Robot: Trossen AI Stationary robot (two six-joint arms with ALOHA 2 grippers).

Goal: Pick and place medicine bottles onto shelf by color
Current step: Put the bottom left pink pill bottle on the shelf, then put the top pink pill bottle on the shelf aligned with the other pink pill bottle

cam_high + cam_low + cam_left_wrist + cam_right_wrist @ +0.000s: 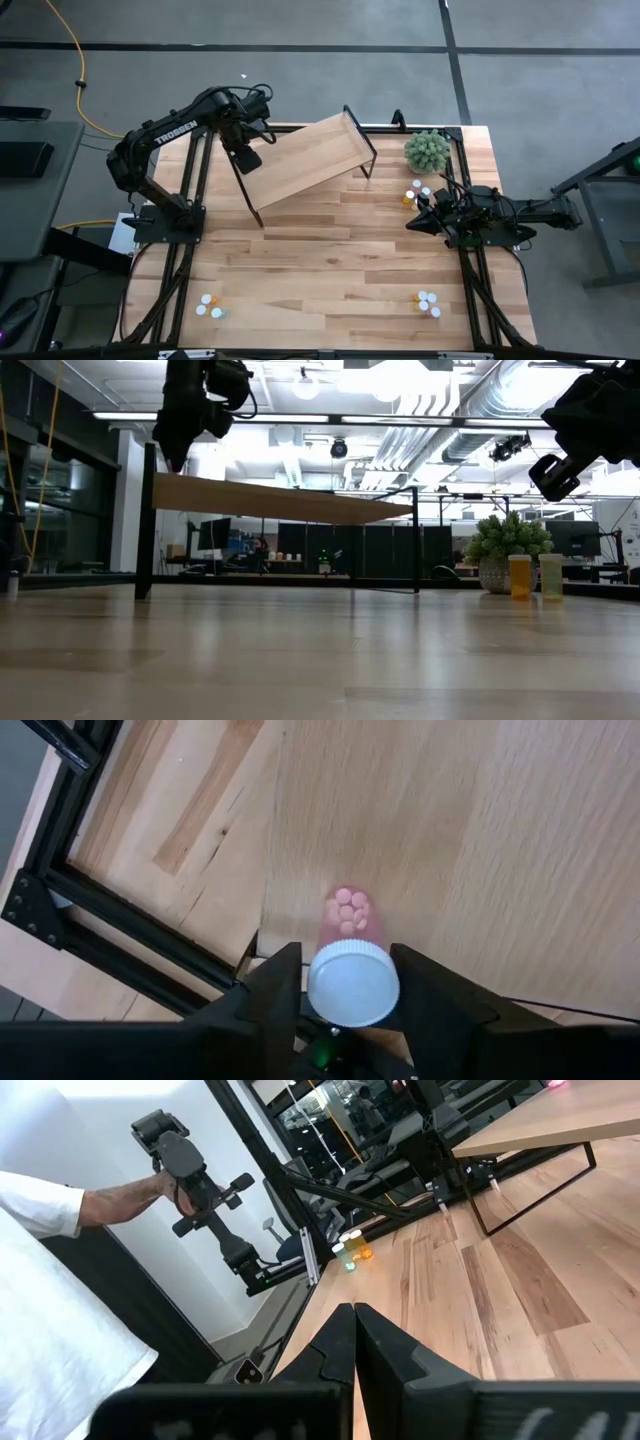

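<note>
A pink medicine bottle [348,912] with a white cap [352,984] stands upright by its base on the light-wood shelf [310,158], close to the shelf's far left corner. My left gripper [348,960] hangs right over it, pointing down, open. One finger stands on each side of the cap, and a thin gap shows at one side. In the high view the gripper [243,158] hides the bottle. My right gripper [412,224] waits shut at the table's right side, level, touching nothing.
A fuzzy green plant [428,150] stands at the far right, with several bottles [415,192] next to it. More bottles stand near the front left [210,305] and front right [427,302]. The black frame rail [120,915] runs below the shelf's edge. A person's hand [130,1195] shows beyond the table.
</note>
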